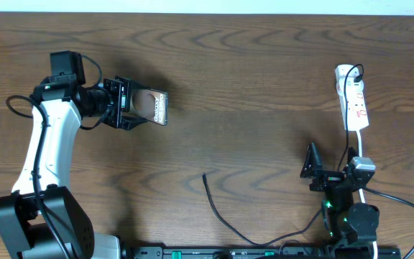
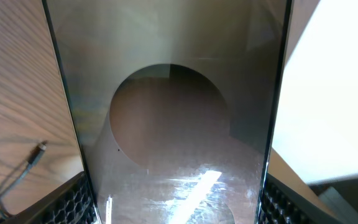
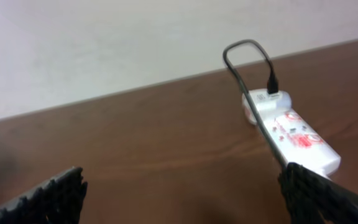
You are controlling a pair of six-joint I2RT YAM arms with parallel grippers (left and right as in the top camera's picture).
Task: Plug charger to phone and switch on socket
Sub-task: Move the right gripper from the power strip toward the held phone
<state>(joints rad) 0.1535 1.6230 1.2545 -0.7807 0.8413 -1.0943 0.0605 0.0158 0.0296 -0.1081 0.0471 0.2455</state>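
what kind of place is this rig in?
Probably a lab or office bench: a wood-grain table against a plain pale wall, carrying a white power strip and a loose charger cable.

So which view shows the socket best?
Right wrist: the socket sits close, red markings visible. Overhead shows it whole but small, at the image's right. Left wrist does not show it.
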